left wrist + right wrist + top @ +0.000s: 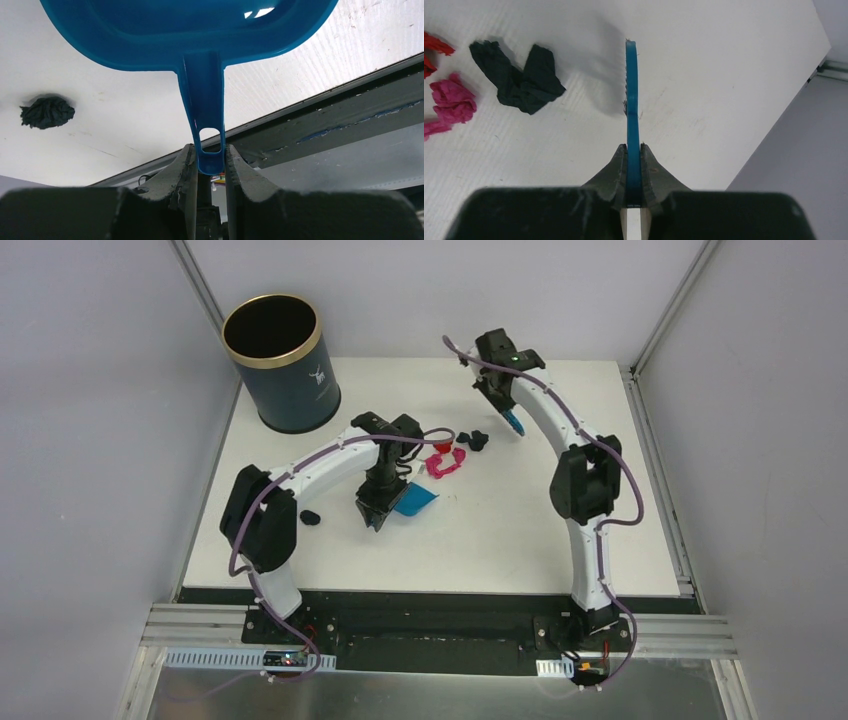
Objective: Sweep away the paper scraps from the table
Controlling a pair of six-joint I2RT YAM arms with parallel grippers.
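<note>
My left gripper (378, 515) (210, 161) is shut on the handle of the blue dustpan (415, 500) (190, 30), which is held above the white table (500, 540). My right gripper (503, 405) (633, 150) is shut on the blue hand brush (515, 423) (631, 95), held edge-on just right of the scraps. Pink scraps (445, 462) (453, 100), red scraps (437, 445) (436, 45) and black scraps (475, 439) (519, 77) lie between the dustpan mouth and the brush. One dark scrap (310, 517) (47, 111) lies apart, left of the left gripper.
A dark blue gold-rimmed bin (278, 362) stands at the table's far left corner. Grey walls enclose the table on three sides. The black front edge (430, 600) runs by the arm bases.
</note>
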